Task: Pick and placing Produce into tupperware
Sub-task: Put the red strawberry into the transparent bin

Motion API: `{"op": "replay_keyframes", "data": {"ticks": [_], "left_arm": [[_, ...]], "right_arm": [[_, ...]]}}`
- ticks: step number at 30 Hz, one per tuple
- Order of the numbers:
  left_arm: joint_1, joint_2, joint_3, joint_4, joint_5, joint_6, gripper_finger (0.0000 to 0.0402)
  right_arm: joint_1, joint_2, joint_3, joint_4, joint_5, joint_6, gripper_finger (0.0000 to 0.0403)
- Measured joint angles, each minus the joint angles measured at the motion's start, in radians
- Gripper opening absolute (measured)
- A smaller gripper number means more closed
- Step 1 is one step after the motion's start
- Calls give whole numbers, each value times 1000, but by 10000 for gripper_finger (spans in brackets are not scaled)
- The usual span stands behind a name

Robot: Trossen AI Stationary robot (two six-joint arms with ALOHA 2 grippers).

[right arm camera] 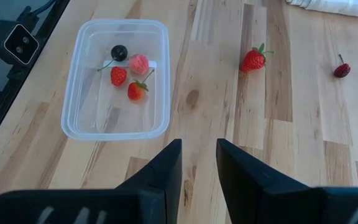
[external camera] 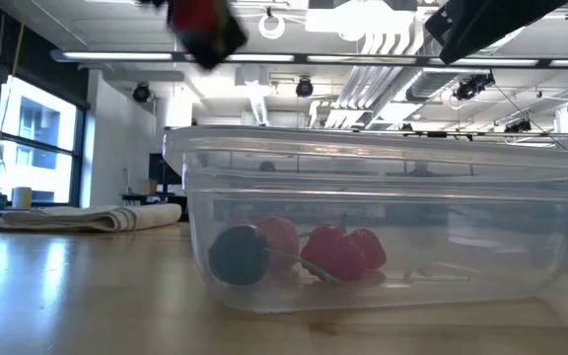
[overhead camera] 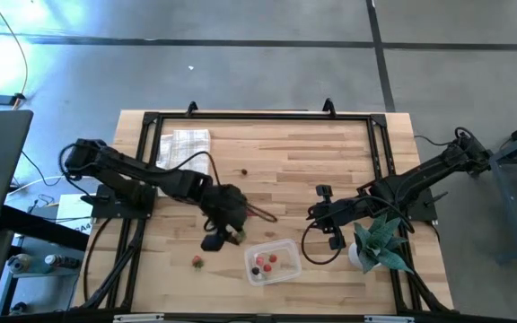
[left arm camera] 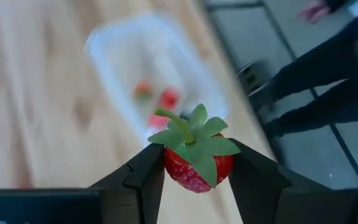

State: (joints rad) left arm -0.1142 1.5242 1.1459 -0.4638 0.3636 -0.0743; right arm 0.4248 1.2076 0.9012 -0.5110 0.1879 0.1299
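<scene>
My left gripper is shut on a red strawberry with a green top. It is raised above the table, just left of the clear tupperware. In the low view the strawberry shows high up, above the left end of the tupperware. The tupperware rests flat on the wood and holds a dark berry, a pink piece and two red pieces. Another strawberry and a dark piece lie loose on the table. My right gripper waits open to the right of the tupperware. My left gripper pinches the strawberry by its two red sides between the two fingers. The green top faces back toward the wrist. The fingers slant downward, coming from the table's left. The strawberry is lifted clear of the table.
A folded white checked cloth lies at the far left of the table. A teal spiky plant stands near my right arm. A black frame runs around the table's sides. A loose strawberry lies left of the tupperware.
</scene>
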Motion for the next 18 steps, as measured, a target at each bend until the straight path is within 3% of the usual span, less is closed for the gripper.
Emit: {"op": "replay_keyframes", "data": {"ticks": [5, 12, 18], "left_arm": [[-96, 0, 154, -3, -77, 25, 133], [-222, 34, 305, 9, -359, 116, 133], [-261, 202, 377, 5, -409, 188, 140]], "right_arm": [[0, 0, 0, 0, 0, 0, 90], [0, 0, 0, 0, 0, 0, 90], [0, 0, 1, 0, 0, 0, 90]]}}
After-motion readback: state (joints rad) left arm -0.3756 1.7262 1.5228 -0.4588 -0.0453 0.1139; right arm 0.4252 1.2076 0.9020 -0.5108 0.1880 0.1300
